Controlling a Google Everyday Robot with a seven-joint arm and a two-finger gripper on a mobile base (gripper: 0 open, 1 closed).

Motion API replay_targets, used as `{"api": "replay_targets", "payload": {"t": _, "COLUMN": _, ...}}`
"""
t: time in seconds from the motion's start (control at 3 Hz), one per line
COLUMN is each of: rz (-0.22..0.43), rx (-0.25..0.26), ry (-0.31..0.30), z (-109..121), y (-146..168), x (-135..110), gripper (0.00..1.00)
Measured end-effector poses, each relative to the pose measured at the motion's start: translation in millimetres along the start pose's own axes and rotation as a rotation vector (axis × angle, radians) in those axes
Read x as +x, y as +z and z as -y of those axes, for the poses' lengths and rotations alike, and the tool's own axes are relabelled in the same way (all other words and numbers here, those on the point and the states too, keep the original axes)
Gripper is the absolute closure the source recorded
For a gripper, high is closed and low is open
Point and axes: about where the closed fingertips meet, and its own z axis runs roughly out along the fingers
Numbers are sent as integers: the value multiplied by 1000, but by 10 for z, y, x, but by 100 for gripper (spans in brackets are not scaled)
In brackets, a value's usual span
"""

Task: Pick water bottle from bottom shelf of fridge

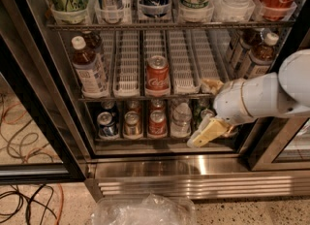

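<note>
The fridge (193,186) stands open in front of me. The water bottle (181,118), small, clear and ribbed, stands on the bottom shelf (145,139) between a red can (156,121) and a green can (197,112). My gripper (204,134) comes in from the right on a white arm (261,95). It hangs just in front of the bottom shelf's right end, right of the water bottle and about level with it, partly covering the green can. It holds nothing that I can see.
Two more cans (107,124) (131,122) stand left on the bottom shelf. The shelf above holds a Coca-Cola can (157,75), brown-liquid bottles (87,67) (262,49) and white slotted trays (127,64). A plastic bag (145,210) and cables (24,197) lie on the floor.
</note>
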Motion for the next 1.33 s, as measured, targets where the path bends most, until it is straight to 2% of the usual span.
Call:
{"api": "replay_targets", "payload": {"t": 0.33, "rz": -1, "rx": 1, "ry": -1, "z": 0, "y": -5, "x": -4, "gripper": 0}}
{"api": "replay_targets", "payload": {"t": 0.67, "rz": 38, "rx": 29, "ry": 66, "z": 106, "y": -38, "x": 44, "gripper": 0}}
{"api": "replay_targets", "payload": {"t": 1.0, "rz": 128, "rx": 80, "ry": 237, "z": -42, "y": 27, "x": 65, "gripper": 0}}
{"api": "replay_targets", "payload": {"t": 1.33, "rz": 205, "rx": 130, "ry": 406, "z": -524, "y": 281, "x": 170, "gripper": 0}}
